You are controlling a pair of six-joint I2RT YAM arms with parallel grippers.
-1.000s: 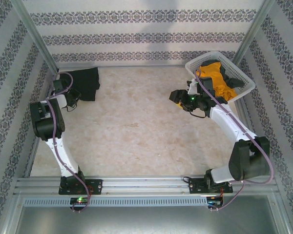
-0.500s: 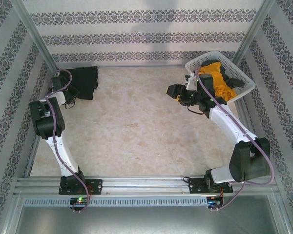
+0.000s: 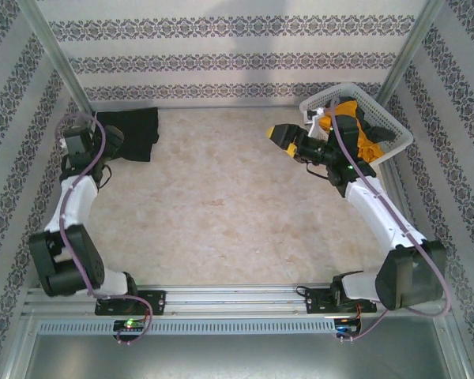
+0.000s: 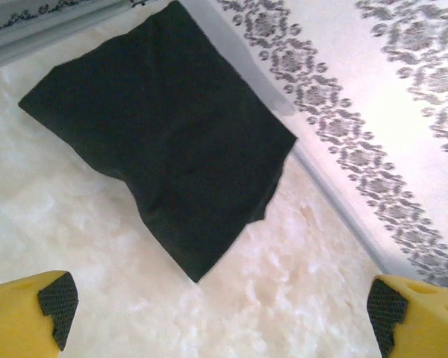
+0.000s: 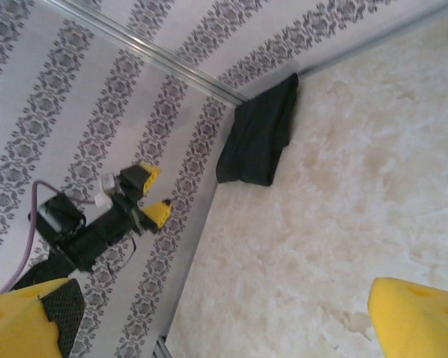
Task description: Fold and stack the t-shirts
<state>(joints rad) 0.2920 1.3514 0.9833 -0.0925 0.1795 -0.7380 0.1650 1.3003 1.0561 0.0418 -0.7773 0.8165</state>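
Note:
A black t-shirt (image 3: 133, 133) lies folded in the table's far left corner, also seen in the left wrist view (image 4: 164, 149) and the right wrist view (image 5: 261, 138). My left gripper (image 3: 104, 142) hovers just near of it, open, with nothing between its yellow fingers (image 4: 48, 306); its open jaws also appear in the right wrist view (image 5: 153, 195). An orange-yellow t-shirt (image 3: 357, 130) and a dark one (image 3: 377, 128) lie crumpled in the white basket (image 3: 329, 92). My right gripper (image 3: 287, 136) hangs open and empty just left of the basket.
Patterned walls and metal posts (image 3: 59, 67) close in the table on three sides. The basket stands in the far right corner. The pale marbled tabletop (image 3: 221, 213) stretches between the two arms.
My left gripper has opened, letting go of the black shirt, and the arm has drawn back and up. My right gripper has opened wider and risen.

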